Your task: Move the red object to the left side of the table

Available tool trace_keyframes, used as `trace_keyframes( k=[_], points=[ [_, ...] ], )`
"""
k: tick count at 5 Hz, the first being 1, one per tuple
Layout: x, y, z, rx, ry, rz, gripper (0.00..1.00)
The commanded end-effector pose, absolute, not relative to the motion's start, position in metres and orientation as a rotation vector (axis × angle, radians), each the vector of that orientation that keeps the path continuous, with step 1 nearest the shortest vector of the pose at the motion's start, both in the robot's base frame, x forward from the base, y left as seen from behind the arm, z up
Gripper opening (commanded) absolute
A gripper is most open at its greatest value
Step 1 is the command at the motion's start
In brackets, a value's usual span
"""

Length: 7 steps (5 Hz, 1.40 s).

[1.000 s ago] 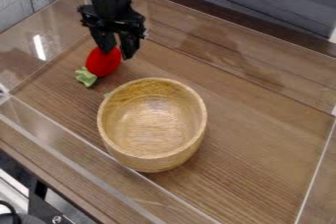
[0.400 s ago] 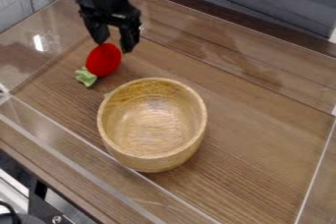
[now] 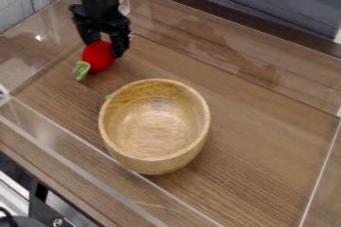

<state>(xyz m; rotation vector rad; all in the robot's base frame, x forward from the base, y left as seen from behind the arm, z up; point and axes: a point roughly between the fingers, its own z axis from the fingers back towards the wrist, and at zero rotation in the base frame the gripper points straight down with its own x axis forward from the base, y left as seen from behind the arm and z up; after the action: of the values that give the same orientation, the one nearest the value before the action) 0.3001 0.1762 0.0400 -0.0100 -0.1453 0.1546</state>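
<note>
Wide-open end effector (image 3: 102, 42) straddles the red object (image 3: 96, 56) lying on the table (image 3: 253, 82).

wood-grain table (image 3: 266, 121), matte red object (image 3: 98, 54)

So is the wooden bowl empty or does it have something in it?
Empty: the wooden bowl shows only bare wood inside.

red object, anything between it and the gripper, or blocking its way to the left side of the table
Nothing visible. The open gripper sits right over the red object, and the table to its left is bare up to the clear wall. The wooden bowl lies off that path.
</note>
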Motion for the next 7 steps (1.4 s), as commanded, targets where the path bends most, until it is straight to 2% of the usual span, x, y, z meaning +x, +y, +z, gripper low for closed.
trace_keyframes(
  k=[1,2,3,4,6,7],
  points=[
    [0.303,0.194,0.047,0.016,-0.179,0.208,1.0],
    [0.296,0.193,0.042,0.003,-0.171,0.186,0.0],
    [0.291,0.19,0.038,-0.022,-0.16,0.162,1.0],
    [0.286,0.187,0.035,-0.04,-0.153,0.141,1.0],
    [0.303,0.205,0.048,-0.067,-0.148,0.105,1.0],
    [0.298,0.197,0.051,-0.068,-0.146,0.184,0.0]
  ],
)
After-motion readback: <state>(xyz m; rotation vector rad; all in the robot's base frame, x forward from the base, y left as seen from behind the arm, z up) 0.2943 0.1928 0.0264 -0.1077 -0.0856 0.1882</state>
